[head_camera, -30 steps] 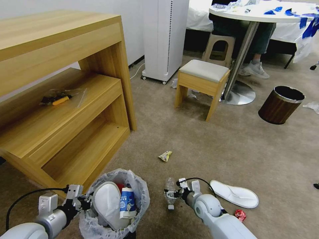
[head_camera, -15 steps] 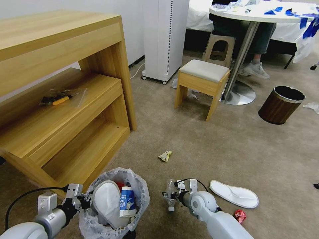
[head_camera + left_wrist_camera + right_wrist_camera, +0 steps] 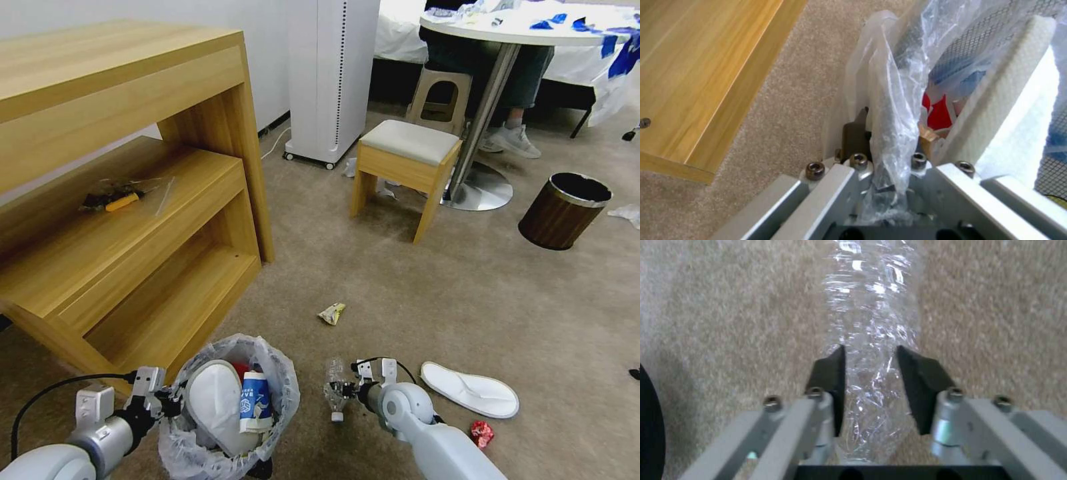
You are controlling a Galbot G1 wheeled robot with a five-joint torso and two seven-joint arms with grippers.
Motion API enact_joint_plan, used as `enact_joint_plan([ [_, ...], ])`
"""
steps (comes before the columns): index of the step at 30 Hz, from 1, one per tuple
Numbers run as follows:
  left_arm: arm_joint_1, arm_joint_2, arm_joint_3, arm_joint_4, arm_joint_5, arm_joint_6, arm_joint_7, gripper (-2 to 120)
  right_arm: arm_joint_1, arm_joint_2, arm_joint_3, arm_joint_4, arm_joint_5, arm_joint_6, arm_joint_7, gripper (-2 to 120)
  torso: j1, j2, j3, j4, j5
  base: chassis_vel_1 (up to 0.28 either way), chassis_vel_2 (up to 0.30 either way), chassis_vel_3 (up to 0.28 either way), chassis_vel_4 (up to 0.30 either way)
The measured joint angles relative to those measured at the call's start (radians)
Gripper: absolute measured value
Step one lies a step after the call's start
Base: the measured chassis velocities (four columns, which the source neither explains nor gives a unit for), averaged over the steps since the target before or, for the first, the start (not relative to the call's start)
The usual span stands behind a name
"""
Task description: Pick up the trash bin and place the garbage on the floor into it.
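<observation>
- Head view: the left pincer [image 3: 172,404] is clamped on the bagged rim of the bin [image 3: 230,408], which sits low at the robot's left, near the wooden shelf [image 3: 133,220].
- The bin holds one white slipper [image 3: 212,407], something red, and one blue-white carton [image 3: 254,403]; its print is too small to read.
- The right pincer [image 3: 347,390] grips one clear bottle [image 3: 333,389] just right of the bin, over the floor [image 3: 467,293].
- On the floor lie one yellow wrapper [image 3: 331,313], a second slipper [image 3: 471,390] and one red wrapper [image 3: 481,432].
- A brown bin [image 3: 563,210] stands well apart, to the right of a stool [image 3: 405,172].
- Left wrist view: both fingers [image 3: 857,133] pinch the crinkly bag [image 3: 889,100] at the rim; the red scrap [image 3: 939,111] and slipper [image 3: 996,110] lie inside.
- Right wrist view: the two black fingers [image 3: 829,373] squeeze the crumpled bottle [image 3: 871,340] above carpet.
</observation>
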Motion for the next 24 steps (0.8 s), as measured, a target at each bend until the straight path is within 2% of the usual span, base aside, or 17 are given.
enact_joint_plan([
  [2, 0.0, 0.0, 0.0, -0.001, -0.001, 0.0, 0.0, 0, 0.0, 0.0, 0.0, 0.0, -0.005, 0.004, -0.001, 23, 0.0, 0.0, 0.0, 0.0, 0.0, 0.0, 0.0, 0.0, 0.0],
  [5, 0.001, 0.0, 0.0, -0.008, -0.006, 0.005, -0.003, 0, -0.001, 0.001, 0.0, -0.001, -0.032, 0.02, -0.008, 11, 0.0, 0.0, 0.0, 0.0, 0.0, 0.0, 0.0, 0.0, 0.0],
  [6, 0.001, 0.0, 0.0, -0.008, -0.006, 0.005, -0.003, 0, -0.001, 0.001, 0.0, -0.001, -0.032, 0.02, -0.008, 11, 0.0, 0.0, 0.0, 0.0, 0.0, 0.0, 0.0, 0.0, 0.0],
  [10, 0.002, 0.003, -0.005, -0.016, -0.021, 0.013, -0.008, 0, -0.015, -0.004, 0.011, 0.007, -0.099, 0.058, -0.031, 0, 0.0, 0.0, 0.0, 0.0, 0.0002, 0.0, 0.0, 0.0, 0.0],
  [18, 0.002, 0.006, -0.008, -0.02, -0.037, 0.02, -0.02, 0, -0.047, -0.022, 0.063, 0.041, -0.253, 0.131, -0.099, 0, 0.0, 0.0, 0.0, 0.0, 0.0002, 0.0, 0.0, 0.0, 0.0],
  [22, 0.002, 0.006, -0.008, -0.02, -0.041, 0.022, -0.025, 0, -0.076, -0.041, 0.113, 0.105, -0.32, 0.176, -0.145, 0, 0.0, 0.0, 0.0, -0.0001, 0.0003, 0.0, 0.0, 0.0, 0.0],
  [24, 0.001, 0.006, -0.007, -0.016, -0.041, 0.022, -0.026, 0, -0.091, -0.061, 0.149, 0.177, -0.335, 0.192, -0.175, 0, 0.0, 0.0, 0.0, -0.0001, 0.0002, 0.0, 0.0, 0.0, 0.0],
])
